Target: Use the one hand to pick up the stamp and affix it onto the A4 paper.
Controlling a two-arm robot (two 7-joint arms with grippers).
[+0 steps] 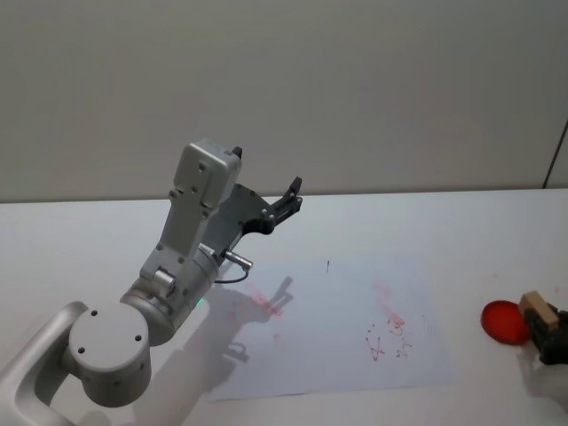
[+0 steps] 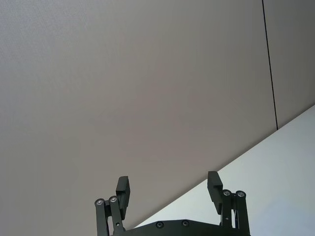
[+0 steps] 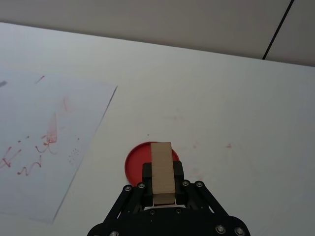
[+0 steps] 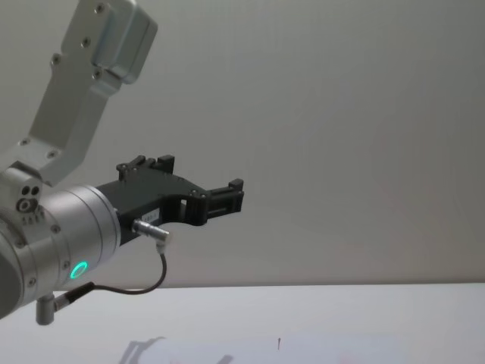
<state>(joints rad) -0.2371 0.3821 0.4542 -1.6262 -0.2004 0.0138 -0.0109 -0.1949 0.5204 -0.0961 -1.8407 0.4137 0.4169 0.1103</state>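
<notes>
Bright, soft, even light from overhead in all views. The white bench (image 1: pixel 461 222) reads very light, and the A4 paper (image 1: pixel 355 328) barely differs from it in tone. The left arm (image 1: pixel 191 240) throws a soft-edged grey shadow (image 1: pixel 232 348) onto the paper's near left part, with the paler finger shadow (image 1: pixel 282 289) toward the paper's far left corner. In the chest view the same shadow (image 4: pixel 144 350) lies low on the bench by the paper, and a green ring light (image 4: pixel 76 269) glows on the arm above it. The wall (image 1: pixel 399 89) beyond the paper is duller grey than the bench. Right of the paper, the stamp (image 3: pixel 162 162), held in the fingers (image 3: pixel 178 177) of the right hand (image 3: pixel 162 170), is evenly lit and matte.
</notes>
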